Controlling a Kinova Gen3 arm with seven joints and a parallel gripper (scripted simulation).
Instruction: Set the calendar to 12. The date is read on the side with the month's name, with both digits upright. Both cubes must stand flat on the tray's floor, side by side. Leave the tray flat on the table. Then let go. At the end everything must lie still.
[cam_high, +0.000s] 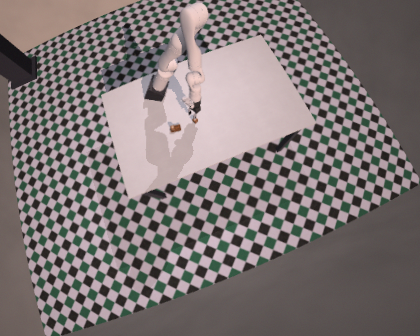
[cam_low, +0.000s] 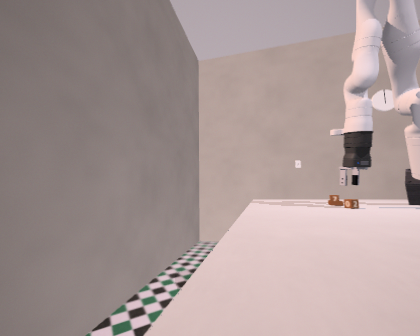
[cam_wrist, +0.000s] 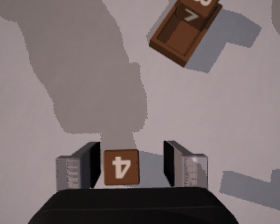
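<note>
We are looking at a white desk (cam_high: 240, 85) (cam_low: 300, 260) (cam_wrist: 210, 110) standing on a floor (cam_high: 220, 255) (cam_low: 142, 310) checkered in green, black and pale squares. Grey-brown walls (cam_low: 125, 125) are rising around the room, with a round clock (cam_low: 384, 100) and a small white wall plate (cam_low: 298, 164) showing on the far one. A dark post (cam_high: 21, 70) is standing beyond the desk's left corner, as the top view has it.

Our arm (cam_high: 192, 55) (cam_low: 360, 80) is reaching over from its black base (cam_high: 150, 96) (cam_low: 413, 196), set near the long edge at the top of that view. Soft grey shadows are crossing the surface toward the opposite long edge. Our gripper (cam_high: 192, 113) (cam_low: 349, 184) (cam_wrist: 132, 157) is hovering above the loose cube (cam_high: 195, 120) (cam_low: 351, 203) (cam_wrist: 121, 167), its fingers standing well apart and gripping nothing. That cube is resting flat on the desk, outside the tray, showing a 4 on top.

The brown tray (cam_high: 175, 131) (cam_low: 338, 203) (cam_wrist: 167, 54) is sitting near it, closer to the short left edge. One cube (cam_low: 334, 198) (cam_wrist: 191, 16) is occupying one end, showing a 7 on the side facing the tray's unfilled space. We are not seeing the month's name, so we cannot tell the date side.
</note>
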